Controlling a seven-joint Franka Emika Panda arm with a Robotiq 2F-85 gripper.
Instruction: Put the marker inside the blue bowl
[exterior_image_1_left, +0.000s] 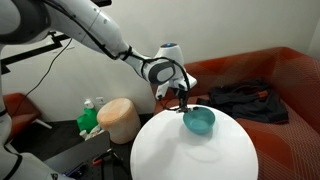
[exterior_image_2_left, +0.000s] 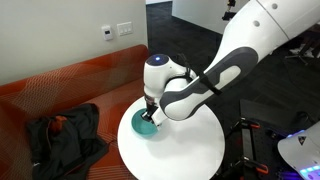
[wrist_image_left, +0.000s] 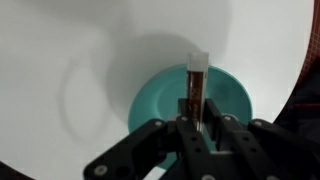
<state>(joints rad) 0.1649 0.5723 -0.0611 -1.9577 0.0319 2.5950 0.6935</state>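
Jaws gripping marker (wrist_image_left: 197, 80) above blue bowl (wrist_image_left: 228, 100), white table (wrist_image_left: 70, 70), orange sofa (exterior_image_2_left: 70, 82)

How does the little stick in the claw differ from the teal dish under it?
The thin dark marker with a pale tip is a slim stick, shorter than the round teal-blue bowl is wide. The marker is clamped in the gripper; the bowl rests on the round white table.

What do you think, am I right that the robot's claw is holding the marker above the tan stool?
Not quite. The gripper does hold the marker, but above the blue bowl, not the tan stool, which stands apart beside the table. The wrist view shows the marker hanging over the bowl's inside.
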